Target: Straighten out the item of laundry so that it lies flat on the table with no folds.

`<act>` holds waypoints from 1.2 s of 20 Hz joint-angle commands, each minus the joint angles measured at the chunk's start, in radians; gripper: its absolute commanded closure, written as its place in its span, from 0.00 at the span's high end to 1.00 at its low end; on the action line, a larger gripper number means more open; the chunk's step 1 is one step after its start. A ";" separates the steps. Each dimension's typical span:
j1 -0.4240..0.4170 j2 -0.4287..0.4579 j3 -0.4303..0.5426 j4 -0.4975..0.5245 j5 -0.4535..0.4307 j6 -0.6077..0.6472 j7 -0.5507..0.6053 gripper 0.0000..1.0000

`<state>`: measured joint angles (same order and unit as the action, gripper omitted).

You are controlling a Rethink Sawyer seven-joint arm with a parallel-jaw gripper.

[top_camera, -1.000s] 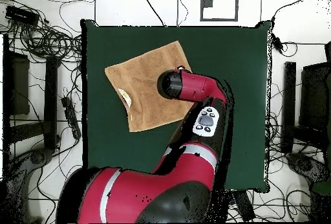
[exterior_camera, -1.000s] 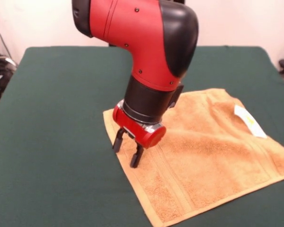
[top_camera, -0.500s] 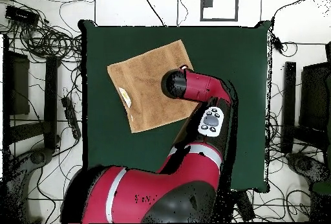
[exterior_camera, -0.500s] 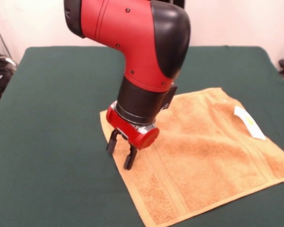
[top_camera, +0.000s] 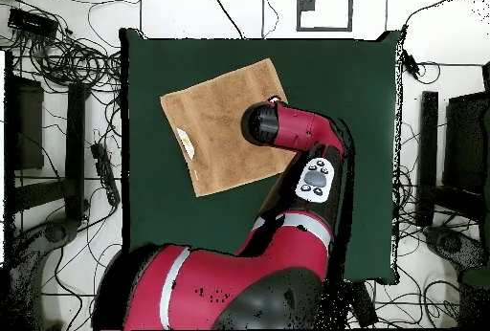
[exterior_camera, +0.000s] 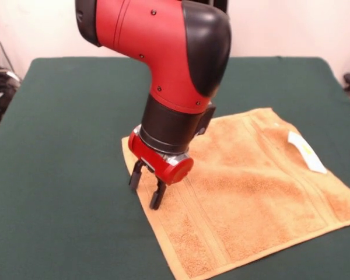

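A square, nubby terry towel (exterior_camera: 251,192) lies spread on the green felt table (exterior_camera: 64,175). The gripper (exterior_camera: 145,188) presses its left edge, 2 black fingers (exterior_camera: 156,195) apart, clamping nothing.

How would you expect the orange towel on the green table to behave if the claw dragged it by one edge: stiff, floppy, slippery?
The towel would probably be floppy: it lies limp and thin. Its looped pile would likely grip the felt-like table, yet it would slide rather than bunch. It looks light. The claw stands at its edge.
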<state>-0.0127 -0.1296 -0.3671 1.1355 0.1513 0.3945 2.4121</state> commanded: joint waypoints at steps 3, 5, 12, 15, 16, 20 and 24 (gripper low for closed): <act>-0.030 0.113 0.097 0.051 -0.075 -0.038 0.002 1.00; -0.028 0.115 0.090 0.045 -0.077 -0.043 0.003 1.00; -0.048 0.121 0.086 0.019 -0.105 -0.043 -0.022 1.00; -0.057 0.127 0.094 0.005 -0.113 -0.043 -0.032 1.00; -0.059 0.126 0.094 0.004 -0.117 -0.042 -0.035 1.00; -0.071 0.131 0.108 -0.012 -0.133 -0.038 -0.042 1.00; -0.077 0.124 0.110 -0.020 -0.147 -0.023 -0.041 1.00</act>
<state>-0.0570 -0.1237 -0.3661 1.1014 0.0792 0.3937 2.4121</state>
